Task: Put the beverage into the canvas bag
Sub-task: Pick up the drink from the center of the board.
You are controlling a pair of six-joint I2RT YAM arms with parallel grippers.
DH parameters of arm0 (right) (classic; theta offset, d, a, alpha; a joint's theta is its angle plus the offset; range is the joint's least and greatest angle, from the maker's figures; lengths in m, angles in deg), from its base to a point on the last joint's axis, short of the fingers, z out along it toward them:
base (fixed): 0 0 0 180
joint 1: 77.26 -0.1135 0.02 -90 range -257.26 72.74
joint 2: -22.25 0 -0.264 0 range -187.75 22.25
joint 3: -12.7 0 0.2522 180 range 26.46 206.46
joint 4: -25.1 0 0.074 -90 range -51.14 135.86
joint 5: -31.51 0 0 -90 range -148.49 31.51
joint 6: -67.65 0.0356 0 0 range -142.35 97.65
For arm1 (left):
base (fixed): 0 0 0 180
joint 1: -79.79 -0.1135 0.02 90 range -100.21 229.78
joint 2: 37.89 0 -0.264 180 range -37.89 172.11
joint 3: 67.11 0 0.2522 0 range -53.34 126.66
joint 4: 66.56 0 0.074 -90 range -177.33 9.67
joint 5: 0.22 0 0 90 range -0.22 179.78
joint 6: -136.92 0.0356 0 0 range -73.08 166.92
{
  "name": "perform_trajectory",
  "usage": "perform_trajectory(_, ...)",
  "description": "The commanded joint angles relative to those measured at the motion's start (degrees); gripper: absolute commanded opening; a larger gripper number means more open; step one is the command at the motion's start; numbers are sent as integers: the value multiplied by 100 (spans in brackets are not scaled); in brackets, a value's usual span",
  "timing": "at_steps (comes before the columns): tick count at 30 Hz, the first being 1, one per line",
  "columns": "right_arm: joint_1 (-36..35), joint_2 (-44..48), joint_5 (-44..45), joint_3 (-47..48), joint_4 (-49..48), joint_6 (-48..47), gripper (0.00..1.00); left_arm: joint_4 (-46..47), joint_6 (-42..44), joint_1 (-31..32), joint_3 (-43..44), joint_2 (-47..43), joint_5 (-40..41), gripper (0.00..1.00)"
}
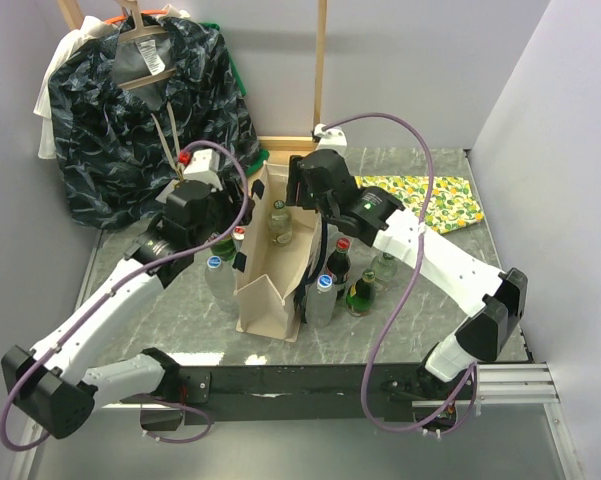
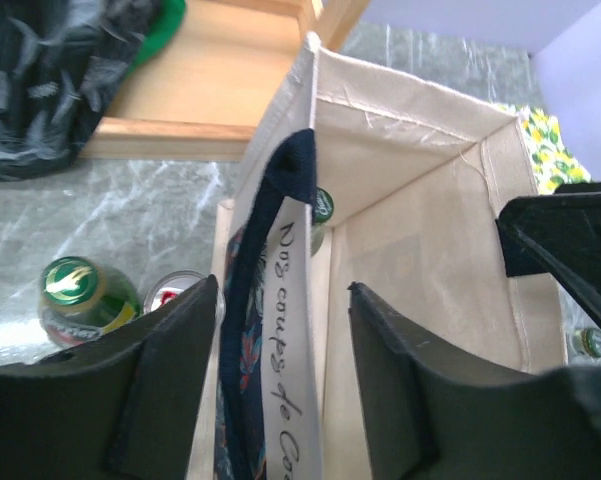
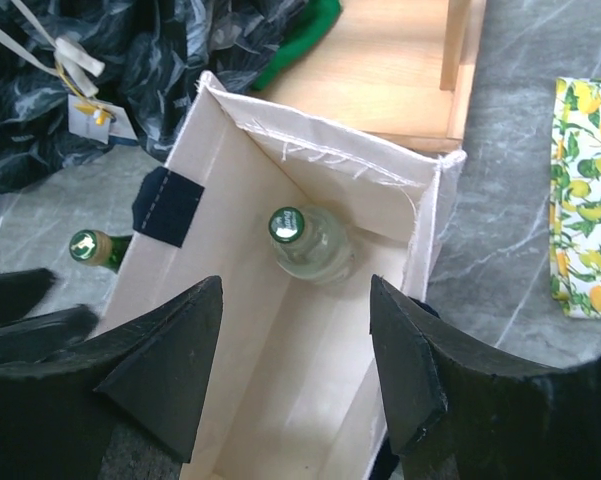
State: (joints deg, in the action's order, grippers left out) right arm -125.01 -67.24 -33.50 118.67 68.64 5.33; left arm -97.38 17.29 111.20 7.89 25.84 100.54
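The canvas bag stands open in the middle of the table, its black strap on the left wall. A clear bottle with a green cap stands inside it at the far end and also shows from above. My left gripper is open, its jaws straddling the bag's left wall and strap; in the top view it is at the bag's left rim. My right gripper is open and empty, above the bag's mouth.
Bottles stand on both sides of the bag: a blue-capped one and a green one on the left, several on the right. A dark patterned garment hangs at the back left. A lemon-print cloth lies at the back right.
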Motion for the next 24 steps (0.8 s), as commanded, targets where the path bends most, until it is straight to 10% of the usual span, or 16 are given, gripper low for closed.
perform_trajectory(1,-33,371,208,-62,168,132,68,72,-87,5,-120,-360,539,65)
perform_trajectory(24,-51,1056,612,-730,740,291,67,89,-579,5,-595,-273,910,74)
